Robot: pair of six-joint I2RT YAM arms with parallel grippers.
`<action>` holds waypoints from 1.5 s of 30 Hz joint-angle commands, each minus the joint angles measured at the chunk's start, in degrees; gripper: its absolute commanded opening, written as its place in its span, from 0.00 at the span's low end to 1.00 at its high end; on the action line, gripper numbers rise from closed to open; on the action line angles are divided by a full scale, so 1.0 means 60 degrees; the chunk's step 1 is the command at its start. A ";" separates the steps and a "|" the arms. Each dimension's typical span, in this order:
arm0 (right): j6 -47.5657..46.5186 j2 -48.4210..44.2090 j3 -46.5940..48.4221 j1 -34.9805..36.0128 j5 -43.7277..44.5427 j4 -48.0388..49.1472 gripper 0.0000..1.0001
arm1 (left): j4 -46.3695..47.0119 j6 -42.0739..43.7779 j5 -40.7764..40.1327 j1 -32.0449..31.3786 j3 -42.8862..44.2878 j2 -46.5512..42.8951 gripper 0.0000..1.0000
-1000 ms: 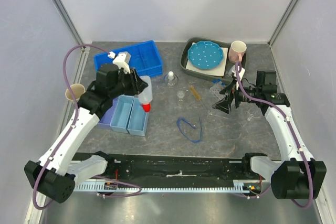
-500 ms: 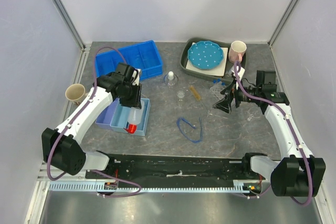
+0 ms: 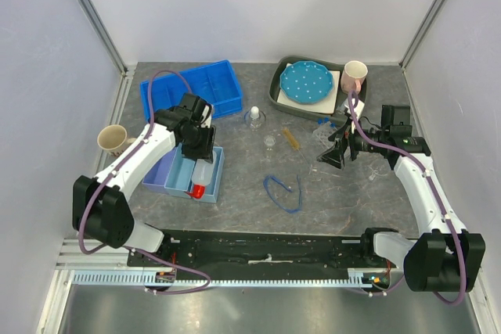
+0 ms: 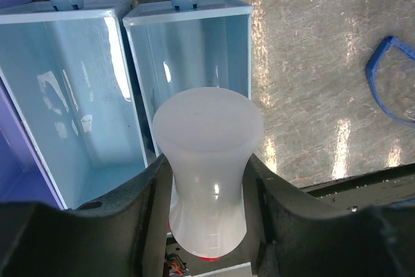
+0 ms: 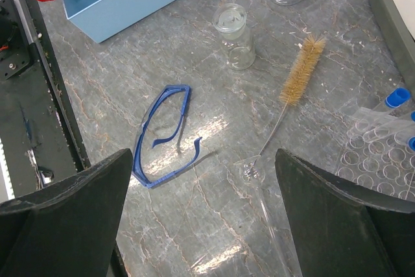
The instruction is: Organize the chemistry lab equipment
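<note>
Tabletop [image 3: 250, 213] lies open nearer than the blue glasses [image 3: 283, 191]. Beyond them are a small jar [image 3: 270, 141] and a brush [image 3: 291, 140]; to their left, pale bins [image 3: 178, 168] holding a bottle [image 3: 200, 171]; just right, a glass funnel [image 5: 249, 172].

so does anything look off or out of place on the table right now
The squeeze bottle is not upright: it lies tilted in a light-blue bin, red cap toward the near end, with the left gripper's jaws on either side. Nothing looks spilled or broken.

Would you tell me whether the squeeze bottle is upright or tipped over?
Tipped: the squeeze bottle angles into the pale blue bin, red cap toward the near edge.
</note>
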 commanded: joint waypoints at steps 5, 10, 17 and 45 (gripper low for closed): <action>-0.0257 -0.0025 0.0334 -0.0040 -0.0181 0.0088 0.98 | 0.0800 0.0298 -0.0446 0.0000 0.0095 0.0140 0.58; -0.0257 -0.0011 0.0334 -0.0040 -0.0152 0.0103 0.98 | 0.0873 0.0327 -0.0519 0.0000 0.0095 0.0052 0.67; -0.0257 -0.0011 0.0333 -0.0113 -0.0152 0.0088 0.98 | 0.1019 0.0356 -0.0519 0.0000 0.0066 -0.0226 0.72; -0.2044 -0.0919 -0.0677 -0.0494 -0.0723 0.0455 0.98 | 0.9032 0.0869 0.1401 -0.2636 -0.1635 0.0167 0.72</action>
